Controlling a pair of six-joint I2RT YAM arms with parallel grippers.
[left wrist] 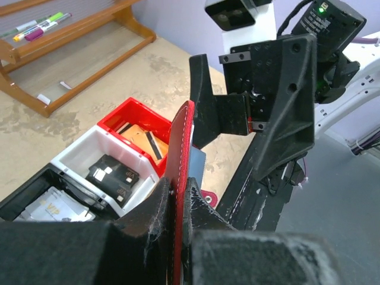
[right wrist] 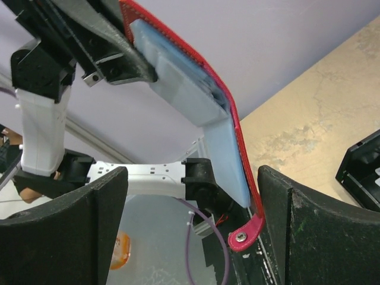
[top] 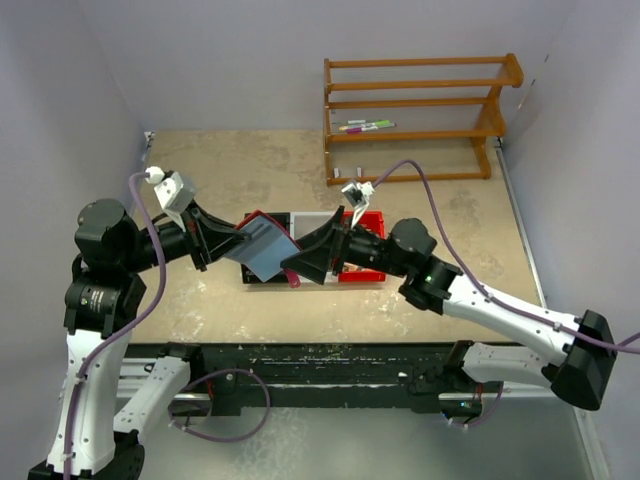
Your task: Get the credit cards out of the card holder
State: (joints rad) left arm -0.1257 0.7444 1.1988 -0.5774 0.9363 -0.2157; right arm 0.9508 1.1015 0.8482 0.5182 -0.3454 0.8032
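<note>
"VIP" lettering on card (left wrist: 55, 209) in black bin (left wrist: 21, 191)

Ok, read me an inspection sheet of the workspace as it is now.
Surface: tan mottled table.
Job's things: card holder held open over the bins, blue-grey sleeves showing; a pale card lies in the black bin, an orange card in the red bin.
Clutter: white bin holding a black box.
Grippers: left claw shut on the holder's edge; right claw open, strap tab hanging between its fingers.
Cables: purple cable along each arm.
Surroundings: wooden rack with markers; grey walls.
</note>
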